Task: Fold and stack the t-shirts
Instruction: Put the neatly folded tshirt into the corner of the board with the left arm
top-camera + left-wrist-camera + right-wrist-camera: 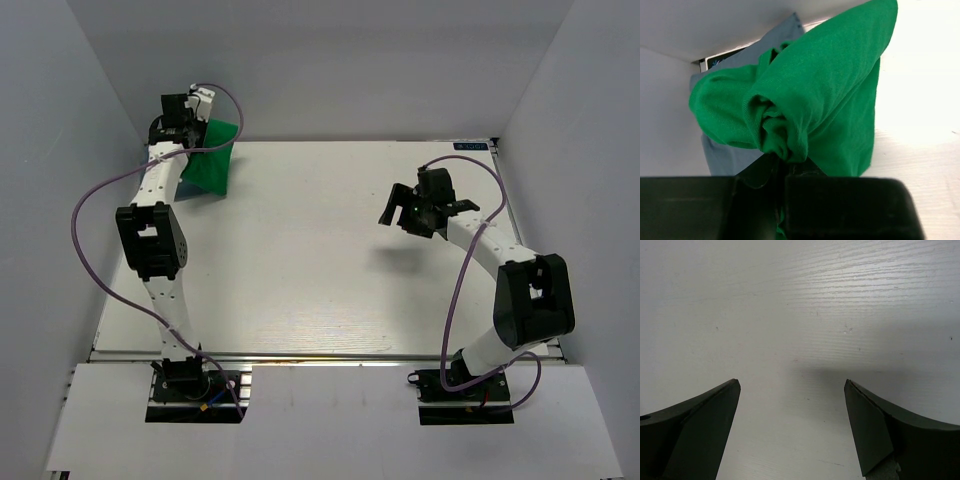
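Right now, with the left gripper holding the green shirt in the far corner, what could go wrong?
1. The left gripper pinches the green shirt in a bunched wad, so it may come away twisted and hard to flatten.
2. The grey-blue shirt sits close behind it and could drag along.
3. The right gripper hangs open over the table, too far to help spread it.

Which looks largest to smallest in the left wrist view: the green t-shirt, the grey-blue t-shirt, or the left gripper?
1. green t-shirt
2. left gripper, whose size here is inflated by nearness to the camera
3. grey-blue t-shirt, mostly hidden behind the green one
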Tool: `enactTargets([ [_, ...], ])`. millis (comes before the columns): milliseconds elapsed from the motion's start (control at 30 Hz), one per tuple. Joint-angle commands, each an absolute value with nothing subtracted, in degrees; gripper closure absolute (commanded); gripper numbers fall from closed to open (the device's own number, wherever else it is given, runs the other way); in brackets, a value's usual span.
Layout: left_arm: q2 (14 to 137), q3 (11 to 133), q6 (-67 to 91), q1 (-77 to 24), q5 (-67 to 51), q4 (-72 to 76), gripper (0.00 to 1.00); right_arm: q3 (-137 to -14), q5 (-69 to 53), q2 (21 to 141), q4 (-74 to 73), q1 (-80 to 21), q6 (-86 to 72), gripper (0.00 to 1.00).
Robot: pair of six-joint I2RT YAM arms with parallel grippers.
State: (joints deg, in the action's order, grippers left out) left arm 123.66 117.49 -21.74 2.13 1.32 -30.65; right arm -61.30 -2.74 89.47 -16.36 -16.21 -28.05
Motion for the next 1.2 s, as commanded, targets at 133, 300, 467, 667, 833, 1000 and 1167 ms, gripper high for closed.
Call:
enactTargets([
  [133,124.2,121.3,-20.2,6.8,-2.3,-25.8,1.0,-63.1,-1.7,90.4,-16.2,-16.4,-28.2,0.1],
  [300,127.1,123.8,-16.6,10.1,-5.4,-24.6,1.0,-63.2,-2.1,90.7,-16.3,-16.4,-28.4,0.1],
  [467,129.8,124.5,-16.1,12.2,-7.8,-23.6,1.0,-63.7,-1.9,91.1,-16.1,-16.4,-28.2,0.1],
  [667,134.5,125.9,-12.7,14.0,-7.0,-22.5,1.0,-64.0,-1.8,91.4,-16.3,-16.4,-28.2,0.1],
  [833,136.6,127.8,-7.9,15.8,-6.3,-21.4,0.91,-64.4,-1.9,92.3,-15.8,-16.3,-28.4,0.1],
  [1000,136.6,127.3,-2.6,17.0,0.3,-20.8,0.09,-65.3,-2.5,93.3,-16.1,-16.5,-28.6,0.1],
  [1167,134.6,127.3,0.2,17.0,6.0,-22.1,0.0,-65.5,-2.6,93.0,-16.4,-16.5,-28.5,0.1],
])
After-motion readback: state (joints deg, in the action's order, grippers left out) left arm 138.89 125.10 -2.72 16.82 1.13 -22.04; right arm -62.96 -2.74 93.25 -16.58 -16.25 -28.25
